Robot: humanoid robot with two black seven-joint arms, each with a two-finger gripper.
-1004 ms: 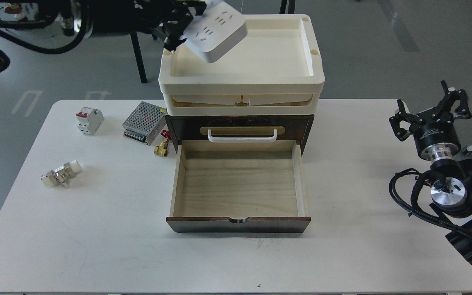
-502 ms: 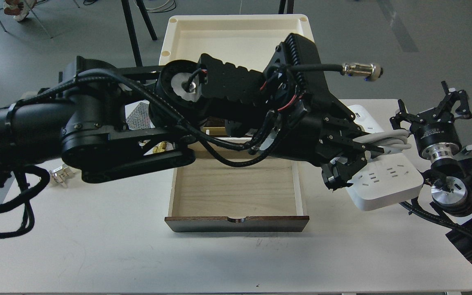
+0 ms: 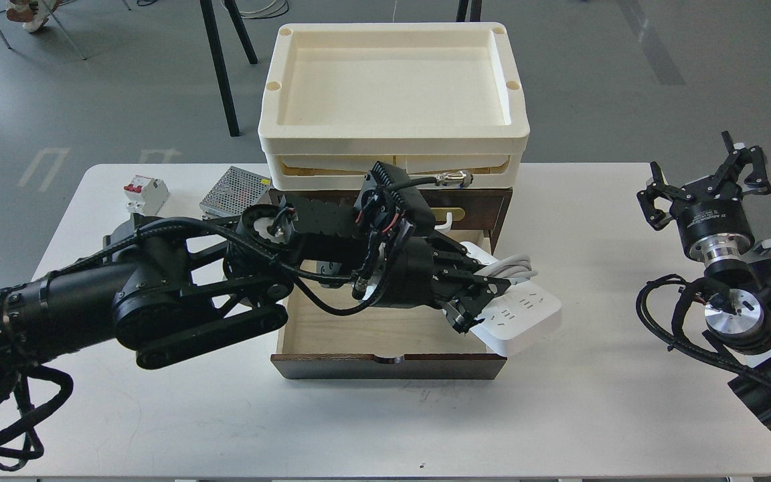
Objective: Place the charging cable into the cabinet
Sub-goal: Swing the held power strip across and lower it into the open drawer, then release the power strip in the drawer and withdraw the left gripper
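The dark brown cabinet (image 3: 486, 204) stands at the table's middle back with its light wood drawer (image 3: 372, 335) pulled open toward me. My left arm reaches across the drawer from the left. My left gripper (image 3: 482, 294) is shut on the charging cable (image 3: 523, 314), a white power strip with a white cord looped round its middle. The strip hangs tilted over the drawer's right wall, part of it past the wall above the table. My right gripper (image 3: 707, 177) is open and empty at the far right, well away from the cabinet.
Cream plastic trays (image 3: 392, 144) are stacked on the cabinet. A white-and-red circuit breaker (image 3: 144, 193) and a perforated metal power-supply box (image 3: 235, 191) lie at the back left. My right arm's joints and cables (image 3: 733, 321) fill the table's right edge.
My left gripper has carried the power strip from high above the trays, out to the right, then back left and down to the drawer's right wall. The right arm has not moved.
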